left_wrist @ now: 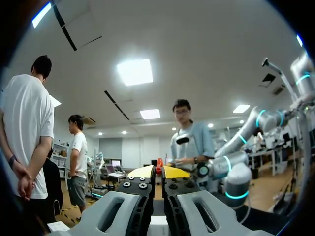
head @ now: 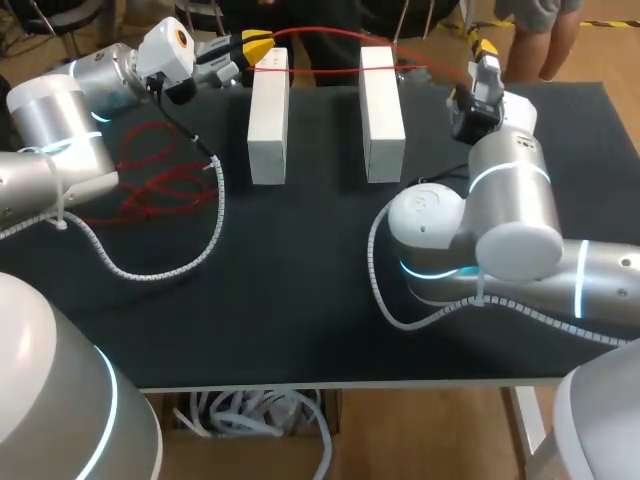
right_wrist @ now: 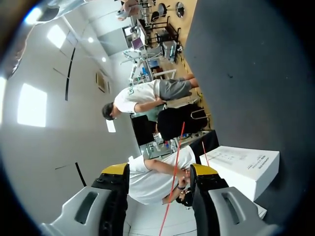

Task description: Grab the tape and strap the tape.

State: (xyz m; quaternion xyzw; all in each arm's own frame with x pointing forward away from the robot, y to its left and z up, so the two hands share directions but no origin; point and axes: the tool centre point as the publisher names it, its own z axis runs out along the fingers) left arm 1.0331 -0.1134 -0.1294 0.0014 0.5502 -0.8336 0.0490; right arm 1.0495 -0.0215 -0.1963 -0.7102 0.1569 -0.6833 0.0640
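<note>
My left gripper (head: pixel 258 46), upper left in the head view, is pressed together, pinching the red tape (head: pixel 330 35). Tape spans above the left white box (head: pixel 268 115) and right white box (head: pixel 381 110) to my right gripper (head: pixel 485 47), fingers spread, tape between them

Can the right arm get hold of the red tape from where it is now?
Probably yes. The red tape runs between the open fingers of the right gripper, seemingly touching neither, and nothing stands in the way. The left gripper is shut on it farther along.
</note>
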